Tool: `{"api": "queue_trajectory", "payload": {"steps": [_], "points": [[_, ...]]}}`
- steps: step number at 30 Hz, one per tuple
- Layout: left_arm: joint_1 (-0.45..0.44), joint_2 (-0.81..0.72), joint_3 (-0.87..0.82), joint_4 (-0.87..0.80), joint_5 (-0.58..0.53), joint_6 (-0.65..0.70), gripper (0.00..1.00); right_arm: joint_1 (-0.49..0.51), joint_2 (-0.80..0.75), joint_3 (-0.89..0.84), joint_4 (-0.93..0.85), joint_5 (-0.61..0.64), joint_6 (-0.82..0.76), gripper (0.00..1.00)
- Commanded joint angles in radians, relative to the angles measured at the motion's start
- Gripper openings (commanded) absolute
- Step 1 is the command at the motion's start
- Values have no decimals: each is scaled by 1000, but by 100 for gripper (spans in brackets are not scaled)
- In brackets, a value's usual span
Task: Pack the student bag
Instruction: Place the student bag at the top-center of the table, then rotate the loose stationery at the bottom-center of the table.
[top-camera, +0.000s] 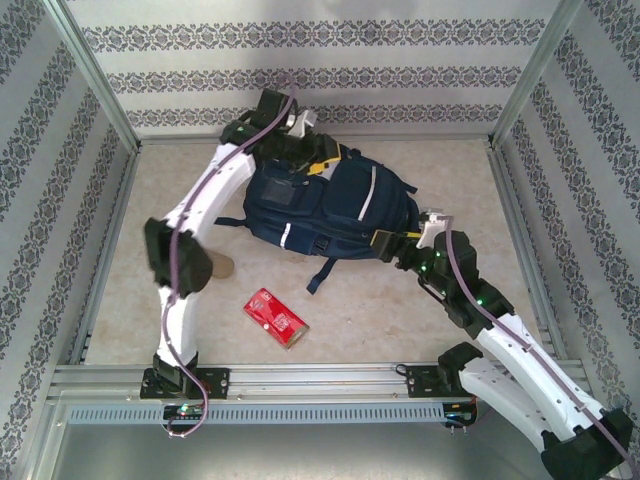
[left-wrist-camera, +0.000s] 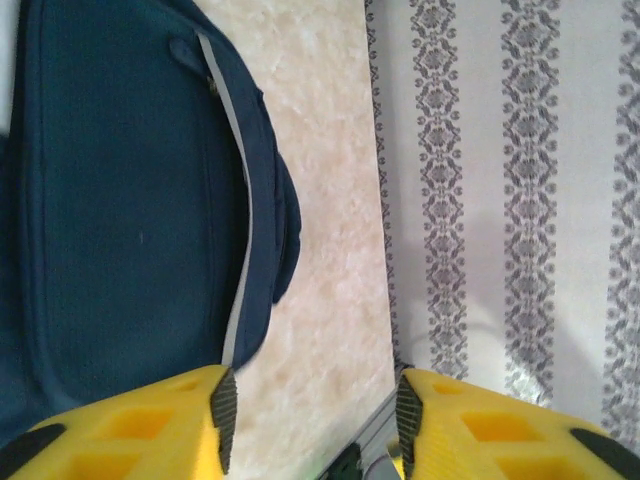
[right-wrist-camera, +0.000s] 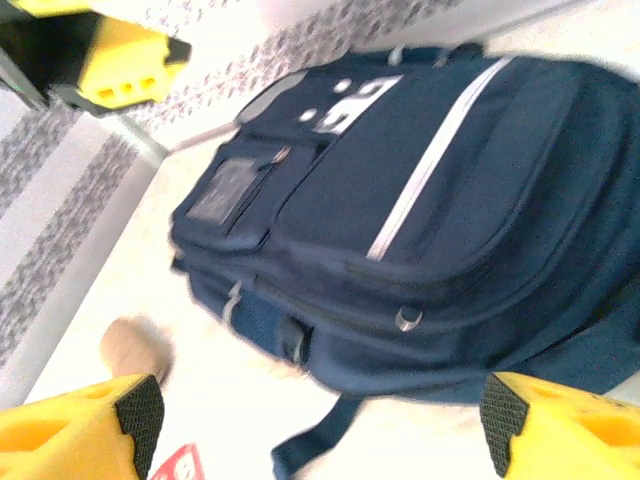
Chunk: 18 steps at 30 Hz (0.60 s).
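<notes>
The large navy-blue fabric backpack with thin white stripes (top-camera: 330, 205) lies flat on the beige marbled bench (top-camera: 420, 320), toward its far middle. At the backpack's far edge we see the left pincer (left-wrist-camera: 310, 420) released, its yellow fingers apart with nothing between them. The right pincer (right-wrist-camera: 320, 425) sits near the backpack's near right corner, also spread wide and empty. Nearer us, on the left, lie a flat red packet (top-camera: 275, 317) and a tan cylinder (top-camera: 221, 265).
</notes>
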Motion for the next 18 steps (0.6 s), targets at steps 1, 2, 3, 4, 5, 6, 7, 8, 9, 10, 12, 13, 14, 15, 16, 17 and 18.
{"api": "queue_trajectory", "payload": {"steps": [1,2,3,4,5,6,7,8,9,10,12,13,14,15,16,17,18], "points": [[-8,-231,-205,103,-100,73,52,92,29,10,-45,-103,-50,82],[-8,-296,-298,112,-120,78,52,135,53,17,-49,-110,-48,82],[-8,-355,-392,125,-141,80,54,187,82,26,-52,-114,-45,82],[-8,-408,-473,132,-161,76,55,230,111,33,-56,-114,-40,81],[-6,-463,-563,135,-180,69,56,275,144,42,-58,-119,-30,81],[-2,-510,-652,144,-190,58,57,311,179,48,-53,-132,-14,81],[0,-545,-724,152,-192,47,57,336,210,51,-37,-159,4,81],[7,-578,-803,160,-194,29,57,360,246,54,-11,-196,22,80],[13,-615,-883,177,-198,6,57,384,286,62,12,-227,31,80],[18,-646,-947,202,-197,-17,57,406,323,79,18,-244,27,80],[23,-723,-1107,255,-214,-78,57,448,422,142,-25,-232,-4,80],[23,-756,-1167,269,-226,-106,57,467,478,184,-60,-214,-18,79],[24,-792,-1240,284,-243,-144,58,474,530,219,-85,-213,-29,79],[25,-824,-1298,295,-253,-177,58,479,589,254,-105,-218,-35,78],[26,-858,-1346,298,-266,-206,59,481,644,283,-112,-234,-32,76],[26,-885,-1386,301,-276,-227,60,482,690,302,-109,-267,-26,75],[26,-921,-1434,317,-281,-254,63,482,737,316,-96,-305,-12,75]]}}
